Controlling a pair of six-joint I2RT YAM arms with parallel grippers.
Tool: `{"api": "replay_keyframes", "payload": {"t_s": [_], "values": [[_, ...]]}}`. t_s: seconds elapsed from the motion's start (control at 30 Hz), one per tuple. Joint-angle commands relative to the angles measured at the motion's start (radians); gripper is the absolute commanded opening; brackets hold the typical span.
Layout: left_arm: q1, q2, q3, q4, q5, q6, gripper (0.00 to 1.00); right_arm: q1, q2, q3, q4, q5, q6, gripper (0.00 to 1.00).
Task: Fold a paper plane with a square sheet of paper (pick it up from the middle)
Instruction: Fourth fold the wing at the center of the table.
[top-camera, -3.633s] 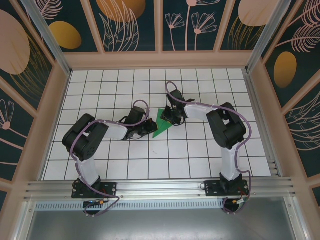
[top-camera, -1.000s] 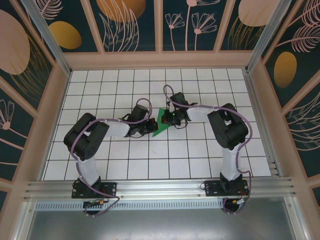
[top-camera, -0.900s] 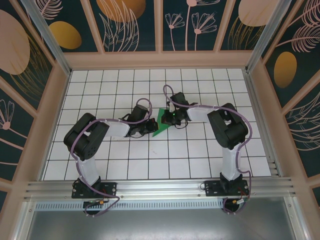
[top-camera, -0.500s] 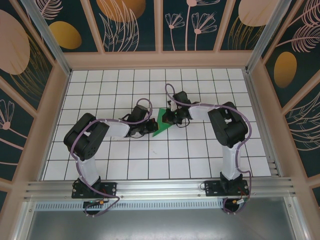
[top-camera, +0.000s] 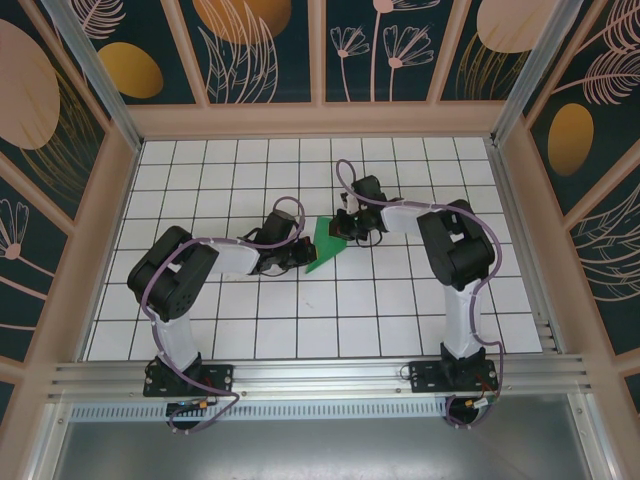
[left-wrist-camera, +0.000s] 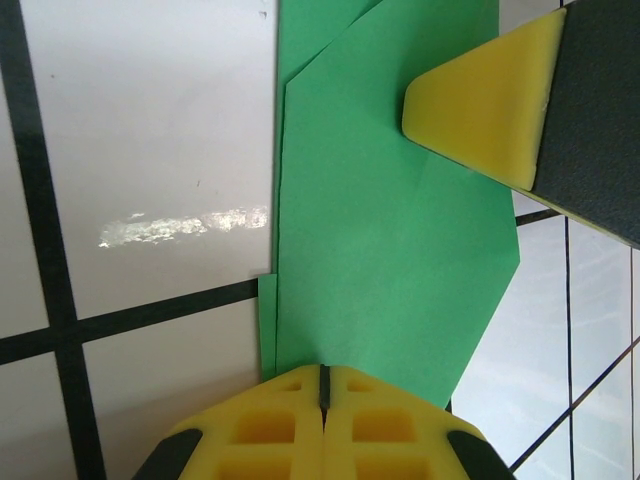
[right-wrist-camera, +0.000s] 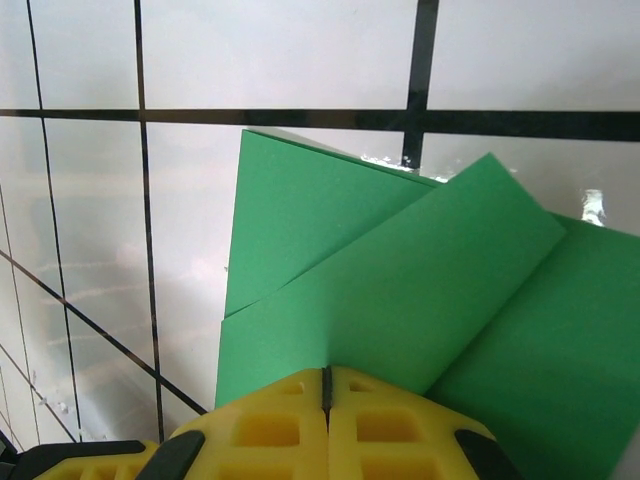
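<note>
The green sheet of paper (top-camera: 322, 246) lies on the white grid table, folded into a pointed wedge with overlapping flaps (right-wrist-camera: 400, 290). My left gripper (top-camera: 300, 254) is shut, its yellow tips (left-wrist-camera: 323, 372) resting on the paper's (left-wrist-camera: 390, 240) left edge. My right gripper (top-camera: 344, 229) is also shut, its tips (right-wrist-camera: 326, 374) pressing down on a diagonal flap at the far right of the paper. One yellow fingertip (left-wrist-camera: 490, 110) of the right gripper shows in the left wrist view, on top of the paper. Nothing is clamped between either pair of jaws.
Wooden walls (top-camera: 110, 200) with patterned panels ring the tiled table (top-camera: 400, 310). An aluminium rail (top-camera: 320, 375) runs along the near edge above both arm bases. Open tiles lie around the paper on every side.
My right gripper has slid a little toward the far right along the paper. The left gripper and the paper have stayed put.
</note>
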Motion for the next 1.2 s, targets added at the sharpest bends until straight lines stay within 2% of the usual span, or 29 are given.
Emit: {"api": "replay_keyframes", "payload": {"t_s": [0.0, 0.13, 0.4, 0.63, 0.83, 1.03, 1.17], "values": [[-0.003, 0.089, -0.062, -0.234, -0.105, 0.032, 0.00, -0.014, 0.000, 0.052, -0.012, 0.073, -0.024, 0.07], [-0.002, 0.084, -0.060, -0.235, -0.107, 0.032, 0.00, -0.034, 0.042, 0.112, -0.041, 0.094, -0.037, 0.07], [-0.002, 0.079, -0.066, -0.230, -0.108, 0.028, 0.00, -0.059, 0.117, 0.110, -0.022, 0.101, -0.030, 0.07], [-0.003, 0.073, -0.064, -0.232, -0.111, 0.027, 0.00, -0.062, 0.039, 0.151, -0.047, 0.122, -0.043, 0.08], [-0.002, 0.069, -0.061, -0.232, -0.114, 0.023, 0.00, -0.007, -0.074, 0.099, -0.060, 0.172, -0.037, 0.09], [-0.003, 0.069, -0.052, -0.235, -0.116, 0.025, 0.00, 0.066, -0.090, -0.007, -0.024, 0.115, -0.001, 0.09], [-0.003, 0.069, -0.054, -0.235, -0.116, 0.027, 0.00, 0.067, -0.063, -0.026, -0.004, 0.068, 0.002, 0.09]]}}
